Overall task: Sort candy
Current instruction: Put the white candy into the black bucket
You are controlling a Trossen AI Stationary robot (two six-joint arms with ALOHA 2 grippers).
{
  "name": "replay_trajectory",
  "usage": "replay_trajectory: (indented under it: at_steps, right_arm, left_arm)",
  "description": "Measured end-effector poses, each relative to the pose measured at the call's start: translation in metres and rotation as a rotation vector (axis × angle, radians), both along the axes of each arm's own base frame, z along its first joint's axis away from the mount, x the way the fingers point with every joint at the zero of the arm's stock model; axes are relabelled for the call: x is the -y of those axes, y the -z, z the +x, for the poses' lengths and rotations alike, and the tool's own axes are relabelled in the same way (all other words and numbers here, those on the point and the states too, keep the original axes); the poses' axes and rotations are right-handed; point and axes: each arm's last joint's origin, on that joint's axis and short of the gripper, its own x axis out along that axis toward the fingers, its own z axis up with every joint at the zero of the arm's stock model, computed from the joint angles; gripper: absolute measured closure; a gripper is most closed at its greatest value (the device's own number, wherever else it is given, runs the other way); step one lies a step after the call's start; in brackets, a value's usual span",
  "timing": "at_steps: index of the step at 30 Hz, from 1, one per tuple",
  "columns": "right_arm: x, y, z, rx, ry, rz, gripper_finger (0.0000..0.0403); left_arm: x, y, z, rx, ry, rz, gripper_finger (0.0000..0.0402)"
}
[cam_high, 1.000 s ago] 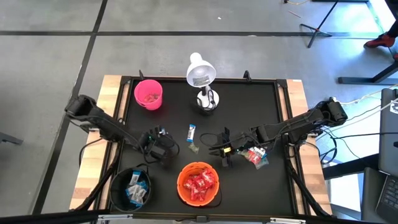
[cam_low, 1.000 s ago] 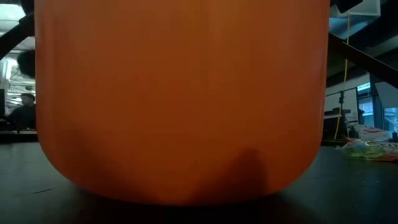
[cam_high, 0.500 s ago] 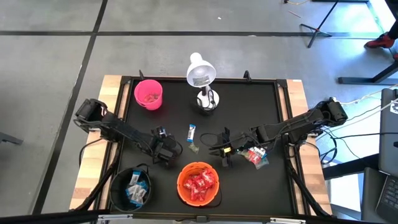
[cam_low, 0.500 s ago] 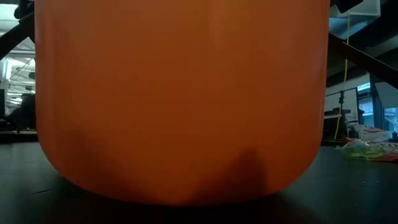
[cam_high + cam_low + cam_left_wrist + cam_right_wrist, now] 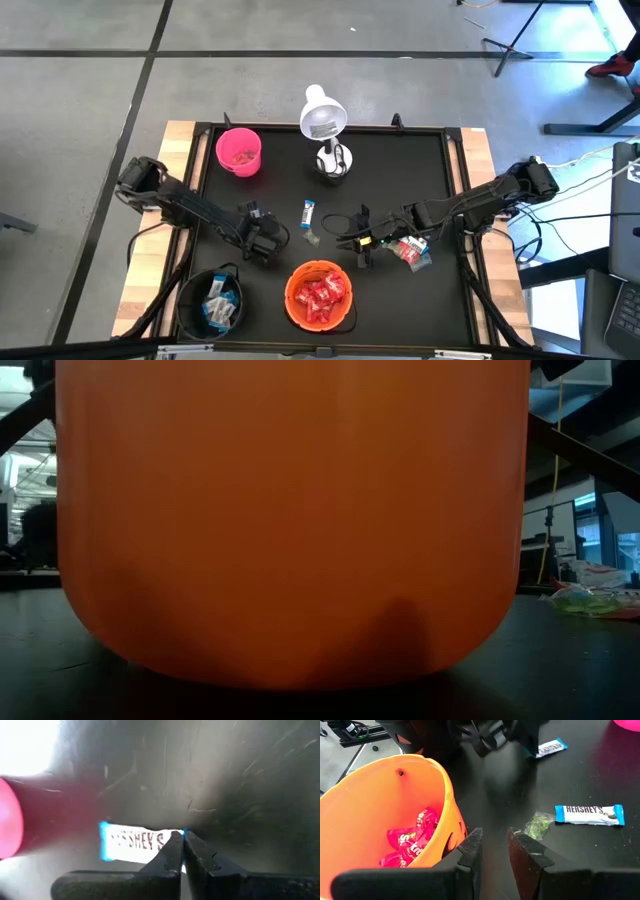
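The left claw (image 5: pixel 270 240) is low over the black desk (image 5: pixel 400 170), between the black bowl (image 5: pixel 212 302) and the loose sweets at the middle. Its two dark fingers (image 5: pixel 172 857) are pressed tight together with nothing between them; in its wrist view a white, blue-edged Hershey's bar (image 5: pixel 140 841) lies on the desk just behind the fingertips, ungripped.

The right claw (image 5: pixel 358 240) hovers just past the rim of the orange plastic bowl (image 5: pixel 319 296), its fingers (image 5: pixel 470 851) a narrow gap apart and holding nothing.

Between the two claws lie a blue-and-white wrapped bar (image 5: pixel 308 213) and a small greenish wrapper (image 5: pixel 312 238). Red wrapped candies (image 5: pixel 322 297) fill the orange bowl, blue-and-white ones (image 5: pixel 218 303) sit in the black bowl, and a few pinkish pieces are in the pink cup (image 5: pixel 238 151). More mixed candy (image 5: pixel 413 251) lies beside the right arm. A white desk lamp (image 5: pixel 323 125) stands at the far edge.
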Motion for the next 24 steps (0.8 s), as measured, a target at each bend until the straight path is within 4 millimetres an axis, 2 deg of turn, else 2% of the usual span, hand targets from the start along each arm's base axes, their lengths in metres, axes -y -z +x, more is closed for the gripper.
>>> replay_trajectory:
  at_steps: [7,14,24]
  right_arm:
    - [0.0,0.0,0.0,0.001,0.0,0.001,0.0316]
    - [0.0,0.0,0.0,-0.001,0.0,0.0,0.0316]
    - [0.0,0.0,0.0,-0.002,0.0,0.0,0.0316]
  left_arm:
    - [0.004,-0.059,-0.002,0.173,0.009,0.006,0.0401]
    - [0.016,-0.122,-0.018,0.415,0.072,-0.012,0.0401]
    - [0.04,-0.183,-0.041,0.605,0.252,-0.069,0.0401]
